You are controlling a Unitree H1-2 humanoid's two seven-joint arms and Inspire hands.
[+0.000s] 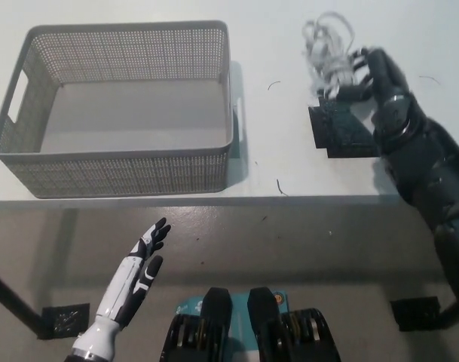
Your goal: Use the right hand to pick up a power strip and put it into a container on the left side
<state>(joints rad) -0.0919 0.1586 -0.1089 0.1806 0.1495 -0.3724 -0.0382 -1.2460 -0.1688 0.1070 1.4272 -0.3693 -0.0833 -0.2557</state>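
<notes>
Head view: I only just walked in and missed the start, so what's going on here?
The black right hand is shut on a power strip, a bundle of white cable, at the far right of the white table. A black patch lies on the table just below the bundle. The grey mesh basket on the left has nothing in it yet. The white left hand rests open below the table edge.

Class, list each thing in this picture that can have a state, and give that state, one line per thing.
basket: upright on the table, nothing inside.
power strip: white cord bundled, held by the right hand.
right hand: shut on the power strip.
left hand: open, holding nothing, below the table edge.
black pad: flat on the table.
</notes>
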